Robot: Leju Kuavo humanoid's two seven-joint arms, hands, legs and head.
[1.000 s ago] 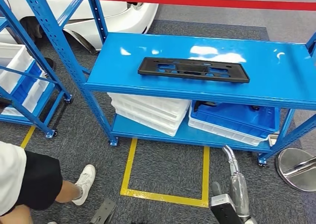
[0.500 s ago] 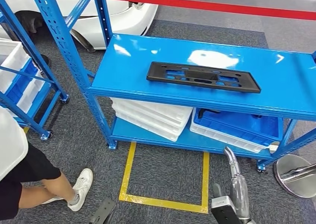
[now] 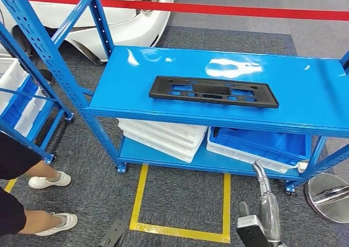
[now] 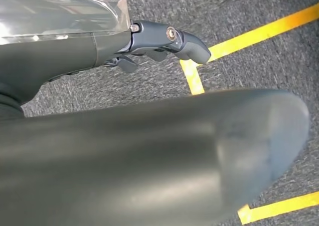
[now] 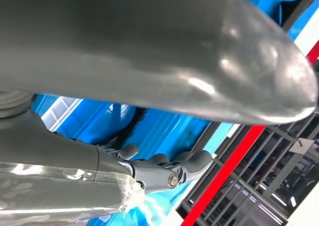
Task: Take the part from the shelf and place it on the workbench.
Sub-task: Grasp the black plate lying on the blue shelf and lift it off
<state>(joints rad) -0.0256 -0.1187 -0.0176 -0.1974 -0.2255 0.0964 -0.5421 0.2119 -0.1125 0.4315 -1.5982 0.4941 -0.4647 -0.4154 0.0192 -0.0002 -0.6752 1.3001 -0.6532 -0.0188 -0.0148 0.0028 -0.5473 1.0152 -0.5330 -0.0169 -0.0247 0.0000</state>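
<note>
Fig.: approach stage, head view w/ both wrist views. The part, a flat black frame w/ cut-outs, lay lengthwise on the top deck of the blue shelf, nearer the front edge than the back, untouched and well apart from either hand. The right hand hung low at the robot's side, above the carpet and in front of the lower deck; its fingers were extended and held nothing, so it read as spread and empty. In the left wrist view, the left hand hung over grey carpet and yellow floor tape, fingers likewise extended w/ nothing between them. On the lower deck sat stacked white trays and, beside them, a blue tray nested in a white one. A taped yellow square marked the floor in front of the shelf. A person's legs and white shoes stood at the left, near a second rack. A red barrier tape and a white car lay behind. Progress, as judged: nothing done yet; reach, grasp, lift, carry to the workbench and set-down all remained.
</note>
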